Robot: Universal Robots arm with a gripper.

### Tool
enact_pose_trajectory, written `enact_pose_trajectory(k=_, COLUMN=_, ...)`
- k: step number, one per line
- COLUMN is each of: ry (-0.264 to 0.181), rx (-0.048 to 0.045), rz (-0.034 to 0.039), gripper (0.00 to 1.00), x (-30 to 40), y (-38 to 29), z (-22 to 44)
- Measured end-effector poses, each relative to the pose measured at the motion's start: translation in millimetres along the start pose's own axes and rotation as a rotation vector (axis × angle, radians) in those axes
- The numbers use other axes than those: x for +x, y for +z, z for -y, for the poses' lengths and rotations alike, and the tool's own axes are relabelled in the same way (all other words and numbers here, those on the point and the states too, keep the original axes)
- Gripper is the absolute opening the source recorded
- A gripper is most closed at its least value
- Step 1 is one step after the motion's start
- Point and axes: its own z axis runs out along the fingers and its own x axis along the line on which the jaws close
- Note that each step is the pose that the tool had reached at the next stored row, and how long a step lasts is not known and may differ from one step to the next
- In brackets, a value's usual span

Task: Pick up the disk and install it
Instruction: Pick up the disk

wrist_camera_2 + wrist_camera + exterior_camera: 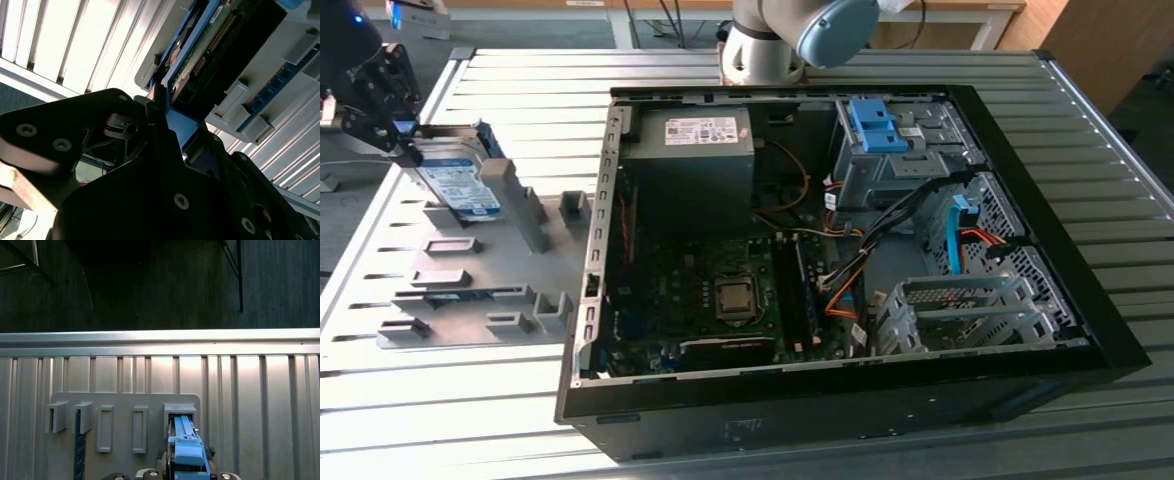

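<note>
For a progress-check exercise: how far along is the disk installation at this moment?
Done: the tool is shut on the disk. In hand: the disk stands tilted at the rack, its lower end seemingly still at a slot, so it is not lifted clear. Left: the install itself; the disk is not yet in the case.

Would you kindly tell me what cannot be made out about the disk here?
Disk: lower end, exterior view, sunk in the grey holder.
Disk's label: second wrist view, turned away; its circuit board shows.
Disk's length: first wrist view, cut off by the picture edge.
Gripper: exterior view, partly cut off at that view's left.
</note>
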Motion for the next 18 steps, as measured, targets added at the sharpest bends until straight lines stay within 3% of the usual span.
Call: enact_pose_trajectory(k=18, ry=-0.002, rx=0.0001, rz=0.0000, gripper=0.37, x=0.0, y=-0.1, z=0.0)
